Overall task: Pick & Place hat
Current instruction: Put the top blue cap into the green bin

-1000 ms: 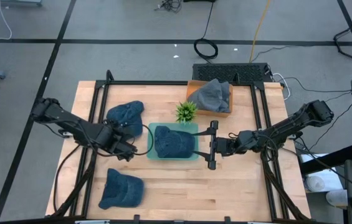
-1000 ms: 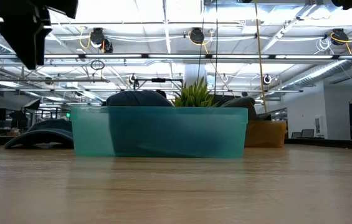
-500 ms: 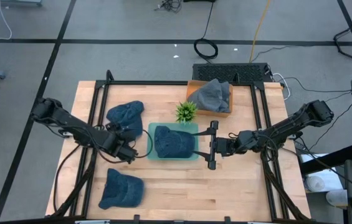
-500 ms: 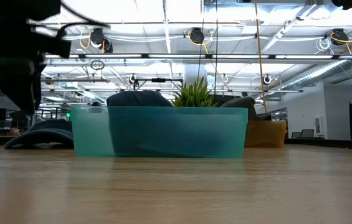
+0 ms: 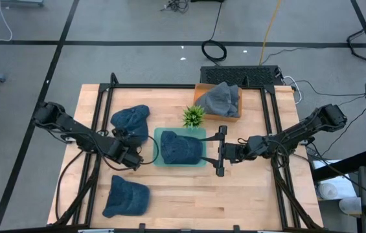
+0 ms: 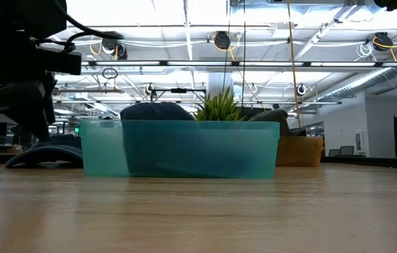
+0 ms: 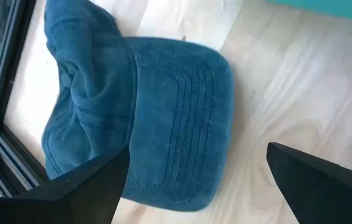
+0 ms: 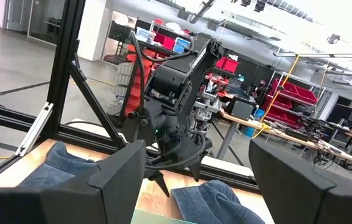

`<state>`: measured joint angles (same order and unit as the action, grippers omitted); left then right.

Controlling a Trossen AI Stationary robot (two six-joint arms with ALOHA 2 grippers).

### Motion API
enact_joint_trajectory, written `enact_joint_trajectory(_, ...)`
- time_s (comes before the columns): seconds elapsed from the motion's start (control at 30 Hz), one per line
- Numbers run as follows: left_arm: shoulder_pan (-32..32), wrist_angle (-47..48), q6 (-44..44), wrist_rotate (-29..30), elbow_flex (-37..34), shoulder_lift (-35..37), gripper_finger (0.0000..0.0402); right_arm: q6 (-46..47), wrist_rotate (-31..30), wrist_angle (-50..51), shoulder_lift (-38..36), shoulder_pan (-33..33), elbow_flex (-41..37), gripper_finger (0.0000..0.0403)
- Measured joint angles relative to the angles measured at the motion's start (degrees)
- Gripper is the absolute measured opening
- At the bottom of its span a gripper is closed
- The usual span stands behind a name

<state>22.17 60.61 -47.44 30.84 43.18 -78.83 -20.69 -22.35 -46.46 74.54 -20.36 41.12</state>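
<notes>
Left gripper (image 5: 133, 157) fingers (image 7: 82, 186) spread wide, empty, down at the wooden desk (image 5: 247, 194). Blue corduroy hat (image 7: 144, 118) lying flat just ahead, nearer this arm. Right gripper (image 5: 220, 153) also released.

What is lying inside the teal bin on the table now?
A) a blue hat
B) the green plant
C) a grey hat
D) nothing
A: in the high view a blue hat lies inside the teal bin, while the green plant stands on the table just outside it.
</notes>
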Motion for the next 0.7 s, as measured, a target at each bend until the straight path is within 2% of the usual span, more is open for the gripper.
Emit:
enact_joint_trajectory(0.23,-1.22,-1.65,1.65,1.34,-0.4,0.0,0.0388,0.0,0.0,0.0,0.0,0.0,0.0,0.0274)
enact_joint_trajectory(0.4,-2.16,-6.88,4.7,-2.47,-3.92,-0.04,0.0388,0.0,0.0,0.0,-0.01,0.0,0.0,0.0274)
enact_joint_trajectory(0.53,-3.54,-6.34,4.31,0.92,-6.18,-0.07,0.0388,0.0,0.0,0.0,0.0,0.0,0.0,0.0274)
enact_joint_trajectory(0.7,-7.0,-8.85,4.49,0.28,-9.14,-0.66,0.0388,0.0,0.06,0.0,-0.02,0.0,0.0,0.0274)
